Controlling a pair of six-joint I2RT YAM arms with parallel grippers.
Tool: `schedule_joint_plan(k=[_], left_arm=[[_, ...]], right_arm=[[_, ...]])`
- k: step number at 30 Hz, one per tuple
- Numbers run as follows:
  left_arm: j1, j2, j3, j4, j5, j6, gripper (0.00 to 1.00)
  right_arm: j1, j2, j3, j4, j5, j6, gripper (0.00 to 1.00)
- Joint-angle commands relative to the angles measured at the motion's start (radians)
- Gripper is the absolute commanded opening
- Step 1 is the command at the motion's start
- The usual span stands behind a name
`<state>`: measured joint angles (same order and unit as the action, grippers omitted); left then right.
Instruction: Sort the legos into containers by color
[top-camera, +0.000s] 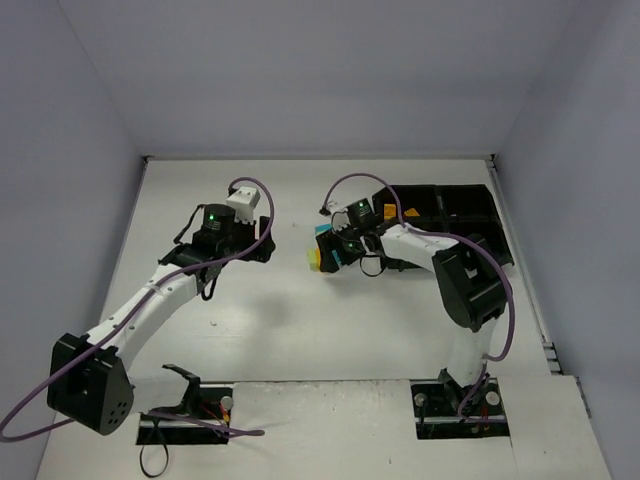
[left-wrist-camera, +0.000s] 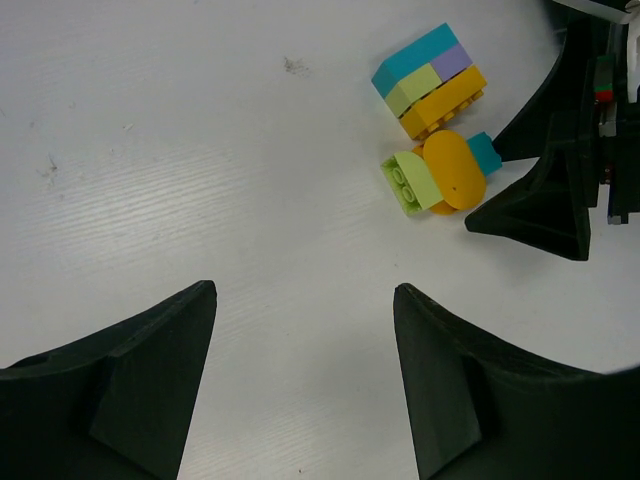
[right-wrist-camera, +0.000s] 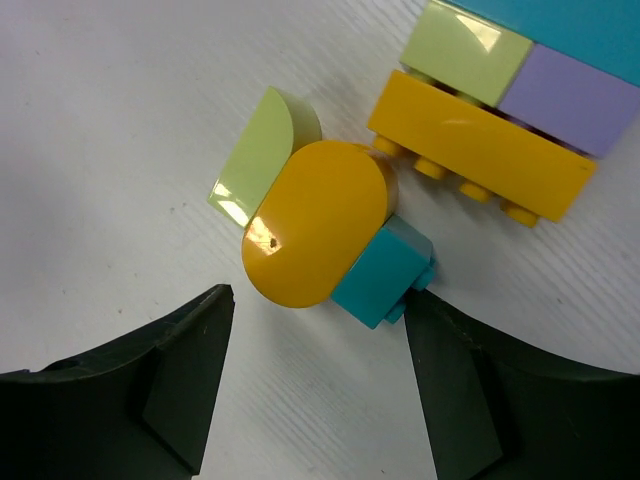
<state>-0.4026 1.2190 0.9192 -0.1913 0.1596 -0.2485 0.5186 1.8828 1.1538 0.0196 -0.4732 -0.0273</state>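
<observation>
Left gripper (left-wrist-camera: 300, 375): hanging over the bare table (left-wrist-camera: 200, 150) with its jaws spread wide, holding nothing; only white surface is showing between its fingers (left-wrist-camera: 140, 390)
Right gripper (right-wrist-camera: 315, 385): also standing wide and gripping nothing; it is reaching left toward the pile, with its fingertips just short of the loose cluster
Legos (top-camera: 322, 250): lying in the middle of the table between the two grippers, outside the tray
Block of four: a cyan slab (left-wrist-camera: 415, 60), a purple brick (left-wrist-camera: 452, 60) and a pale yellow-green brick (left-wrist-camera: 412, 88) are sitting joined together, with a long orange brick (left-wrist-camera: 445, 102) pressing against their side, studs facing the loose cluster
Loose cluster: an orange oval piece (right-wrist-camera: 315, 222) is sitting between a rounded yellow-green brick (right-wrist-camera: 260, 150) and a small cyan brick (right-wrist-camera: 380, 280); it is lying just beside the block of four
Contact: the small cyan brick is lying right next to one right fingertip; whether they are touching cannot be told
Tray (top-camera: 478, 205): sitting at the far right of the table, well apart from the pile, with the right arm crossing over its near side; its contents are too small to tell
Spacing: the left gripper is hovering near the pile, on the pile's left
</observation>
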Motion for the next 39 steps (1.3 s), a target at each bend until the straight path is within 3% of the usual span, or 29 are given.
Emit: schedule_joint_plan(k=[1,8,13,19,29,31,39], left_arm=[[0.008,-0.013,0.004,0.029,0.001,-0.035,0.65],[0.008,0.028,0.009,0.039,0.032,-0.064,0.65],[0.008,0.08,0.032,0.041,0.09,-0.041,0.65],[0.008,0.192,0.142,-0.078,0.121,-0.023,0.66],[-0.036,0.318,0.24,-0.125,0.124,-0.258,0.7],[-0.047,0.35,0.259,-0.132,0.158,-0.218,0.7],[-0.042,0.401,0.337,-0.197,0.305,0.418,0.7]], right_arm=[[0.063,-0.002,0.012,0.083,0.033,-0.003,0.66],[0.187,-0.004,-0.026,0.123,0.05,-0.008,0.65],[0.192,-0.051,-0.066,0.128,0.061,0.007,0.65],[0.166,-0.158,-0.121,0.12,0.088,0.007,0.65],[0.08,-0.304,-0.229,0.108,0.166,0.075,0.64],[0.058,-0.332,-0.247,0.108,0.16,0.07,0.64],[0.031,-0.402,-0.292,0.106,0.119,0.052,0.64]])
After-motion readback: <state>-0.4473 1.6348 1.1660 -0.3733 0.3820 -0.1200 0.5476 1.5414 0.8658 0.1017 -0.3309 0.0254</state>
